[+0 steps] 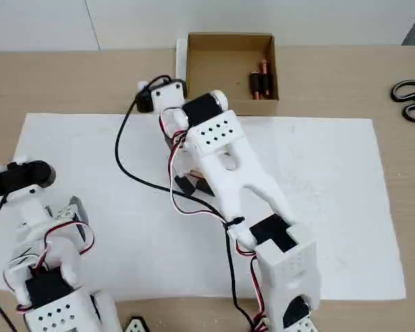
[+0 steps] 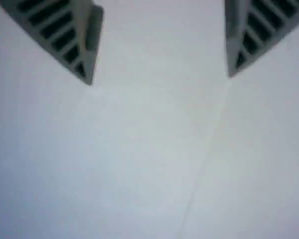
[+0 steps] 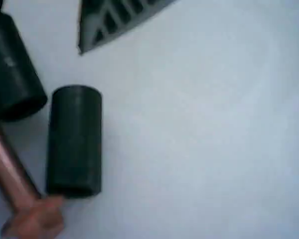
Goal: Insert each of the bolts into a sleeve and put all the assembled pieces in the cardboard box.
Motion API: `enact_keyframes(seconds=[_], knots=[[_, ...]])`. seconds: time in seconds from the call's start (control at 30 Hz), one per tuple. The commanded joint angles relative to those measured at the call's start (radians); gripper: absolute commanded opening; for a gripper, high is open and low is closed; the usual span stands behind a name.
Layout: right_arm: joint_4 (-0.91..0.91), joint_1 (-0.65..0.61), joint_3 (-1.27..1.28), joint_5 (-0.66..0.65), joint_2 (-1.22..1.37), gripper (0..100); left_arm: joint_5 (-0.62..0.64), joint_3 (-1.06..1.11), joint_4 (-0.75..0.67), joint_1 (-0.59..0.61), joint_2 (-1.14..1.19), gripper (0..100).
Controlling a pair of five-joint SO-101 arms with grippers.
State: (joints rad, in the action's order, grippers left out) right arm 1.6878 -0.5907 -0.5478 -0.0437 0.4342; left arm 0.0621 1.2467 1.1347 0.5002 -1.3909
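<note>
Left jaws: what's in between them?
Only bare white paper, seen in the left wrist view; the jaws stand wide open.

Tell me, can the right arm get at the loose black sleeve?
Probably yes. The sleeve lies uncovered on the paper close under the right arm; a bolt and another sleeve crowd one side.

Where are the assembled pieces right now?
In the high view, the assembled pieces lie inside the cardboard box, against its right wall. The box sits just beyond the far edge of the white sheet.
</note>
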Motion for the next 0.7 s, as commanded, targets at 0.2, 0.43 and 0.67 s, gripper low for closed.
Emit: enact_keyframes(seconds=[0.2,0.43,0.67], knots=[[-0.048,-0.065,0.02,0.011,0.008,10.7,0.006,-0.038,0.0,-0.008,0.003,17],[-0.059,-0.094,0.018,0.037,0.088,10.7,0.006,-0.038,0.002,-0.008,0.003,17],[-0.079,-0.09,0.018,0.04,0.14,10.7,0.006,-0.038,0.002,-0.008,0.003,17]])
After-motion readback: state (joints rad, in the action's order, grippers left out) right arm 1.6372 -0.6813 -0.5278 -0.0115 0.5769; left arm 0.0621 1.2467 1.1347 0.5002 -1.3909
